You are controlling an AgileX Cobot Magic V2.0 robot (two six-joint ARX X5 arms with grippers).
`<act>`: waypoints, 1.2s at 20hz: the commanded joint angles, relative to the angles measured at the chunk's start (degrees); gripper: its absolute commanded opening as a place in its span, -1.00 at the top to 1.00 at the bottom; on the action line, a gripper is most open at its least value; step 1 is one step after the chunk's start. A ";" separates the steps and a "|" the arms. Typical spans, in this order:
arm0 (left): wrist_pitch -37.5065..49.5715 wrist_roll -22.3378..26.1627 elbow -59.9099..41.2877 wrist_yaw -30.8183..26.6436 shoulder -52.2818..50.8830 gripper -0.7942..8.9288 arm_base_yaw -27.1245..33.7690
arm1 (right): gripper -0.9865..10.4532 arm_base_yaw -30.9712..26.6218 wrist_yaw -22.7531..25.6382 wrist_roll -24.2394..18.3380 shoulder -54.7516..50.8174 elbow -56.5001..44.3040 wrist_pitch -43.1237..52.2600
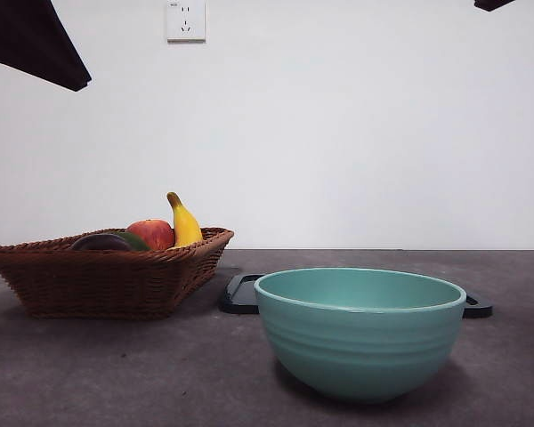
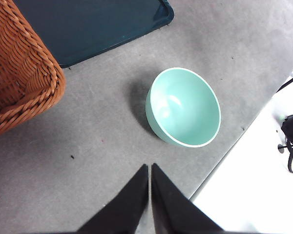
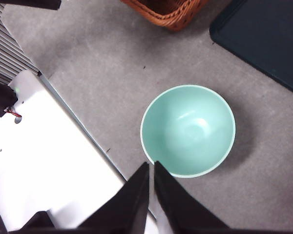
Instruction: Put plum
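Both jaws clenched, held high, plum (image 1: 101, 241) (seemingly) in basket (image 1: 107, 283), well apart.

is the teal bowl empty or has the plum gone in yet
Empty. Both wrist views show the teal bowl with a bare inside; the plum lies in the wicker basket.

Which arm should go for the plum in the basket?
Probably left. Its wrist view shows the basket close beside the shut left gripper; the right gripper, also shut, hangs over the bowl, farther off. The plum lies in the basket.
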 commanded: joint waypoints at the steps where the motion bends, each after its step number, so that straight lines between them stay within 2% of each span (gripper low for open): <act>1: 0.31 1.05 0.72 0.17 0.31 0.82 -0.24 | 0.81 0.35 -0.11 -0.68 0.31 1.01 1.25; 7: 0.48 1.16 0.72 0.11 0.31 0.82 -0.24 | 0.81 0.35 -0.11 -0.68 0.31 1.01 1.25; 10: 1.90 2.97 0.72 -1.07 0.00 0.82 -0.09 | 0.81 0.35 -0.11 -0.68 0.31 1.01 1.25; 12: 3.82 11.45 0.70 -2.03 -2.21 0.82 0.79 | 0.81 0.35 -0.13 -0.66 0.33 1.01 1.25; 14: 12.68 14.69 0.70 -2.25 -5.64 0.82 4.04 | 0.81 0.35 -0.11 -0.66 0.33 1.01 1.25; 17: 26.36 14.80 -1.07 -4.07 -12.02 0.82 12.13 | 0.81 0.35 -0.11 -0.66 0.31 1.01 1.25; 20: 40.39 14.58 -9.16 -9.92 -20.17 0.82 19.56 | 0.81 0.35 -0.11 -0.68 0.31 1.01 1.25; 23: 49.70 14.40 -19.87 -18.18 -28.61 0.82 23.71 | 0.81 0.35 -0.11 -0.68 0.31 1.01 1.22; 24: 50.86 14.32 -21.81 -19.08 -30.05 0.82 24.17 | 0.81 0.35 -0.11 -0.66 0.31 1.01 1.22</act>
